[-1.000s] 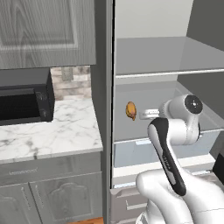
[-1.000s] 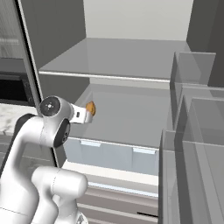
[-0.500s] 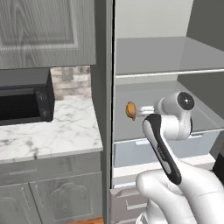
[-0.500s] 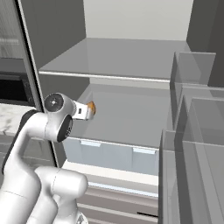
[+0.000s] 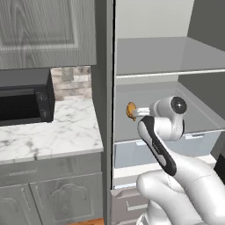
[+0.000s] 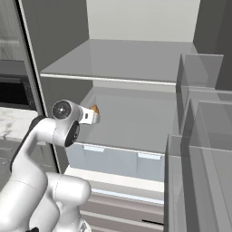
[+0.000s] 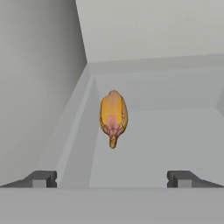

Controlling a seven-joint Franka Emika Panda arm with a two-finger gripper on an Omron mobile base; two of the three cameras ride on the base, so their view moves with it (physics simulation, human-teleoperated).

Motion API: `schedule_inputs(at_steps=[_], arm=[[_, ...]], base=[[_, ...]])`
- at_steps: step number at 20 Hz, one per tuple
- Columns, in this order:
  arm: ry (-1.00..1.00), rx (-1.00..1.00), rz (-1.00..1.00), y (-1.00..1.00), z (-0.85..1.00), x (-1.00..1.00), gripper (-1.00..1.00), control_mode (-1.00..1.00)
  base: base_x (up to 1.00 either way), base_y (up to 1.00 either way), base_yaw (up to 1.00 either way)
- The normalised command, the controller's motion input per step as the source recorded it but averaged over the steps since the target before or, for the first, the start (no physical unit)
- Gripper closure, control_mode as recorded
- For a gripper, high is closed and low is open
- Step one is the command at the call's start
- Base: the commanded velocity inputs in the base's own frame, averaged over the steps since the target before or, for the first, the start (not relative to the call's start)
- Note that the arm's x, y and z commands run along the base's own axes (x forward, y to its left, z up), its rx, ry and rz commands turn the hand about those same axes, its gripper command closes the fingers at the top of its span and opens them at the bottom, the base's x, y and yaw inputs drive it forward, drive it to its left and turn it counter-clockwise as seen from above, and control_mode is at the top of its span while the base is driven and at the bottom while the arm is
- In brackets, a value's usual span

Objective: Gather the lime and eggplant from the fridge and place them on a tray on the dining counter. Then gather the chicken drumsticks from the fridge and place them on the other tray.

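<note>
One chicken drumstick (image 5: 130, 110), golden-brown, lies on the fridge's middle shelf (image 6: 136, 122) close to the left wall. From the right base view the drumstick (image 6: 94, 108) peeks out just past the white hand. In the hand view the drumstick (image 7: 113, 117) lies straight ahead, its bone end pointing toward me. My gripper (image 7: 113, 178) is open, its two dark fingertips (image 7: 41, 178) set wide apart and short of the meat, with nothing between them. The hand (image 5: 143, 112) reaches into the shelf from the right, level with the drumstick.
A black microwave (image 5: 24, 101) stands on the marble counter (image 5: 52, 136) left of the fridge. Below the shelf are pale crisper drawers (image 6: 118, 158). An upper shelf (image 6: 122, 63) hangs overhead. Clear door bins (image 6: 199, 136) stand at the right.
The hand has crept a little left and deeper into the shelf, toward the drumstick. The jaws have stayed open and the drumstick has not moved.
</note>
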Motion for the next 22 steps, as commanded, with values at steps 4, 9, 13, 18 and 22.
schedule_inputs(at_steps=[4, 9, 13, 18, 22], arm=[[0.0, 0.0, 0.0, 0.0, -0.07, 0.34, -1.0, -1.0], [0.0, 0.0, 0.0, 0.0, -0.02, 0.27, -1.0, -1.0], [0.0, 0.0, 0.0, 0.0, -0.03, 0.24, -1.0, -1.0], [0.0, 0.0, 0.0, 0.0, -0.04, 0.24, -1.0, -1.0], [0.0, 0.0, 0.0, 0.03, -0.03, 0.15, -1.0, -1.0]], base=[[0.0, 0.0, 0.0], [0.0, 0.0, 0.0], [0.0, 0.0, 0.0], [0.0, 0.0, 0.0], [0.0, 0.0, 0.0]])
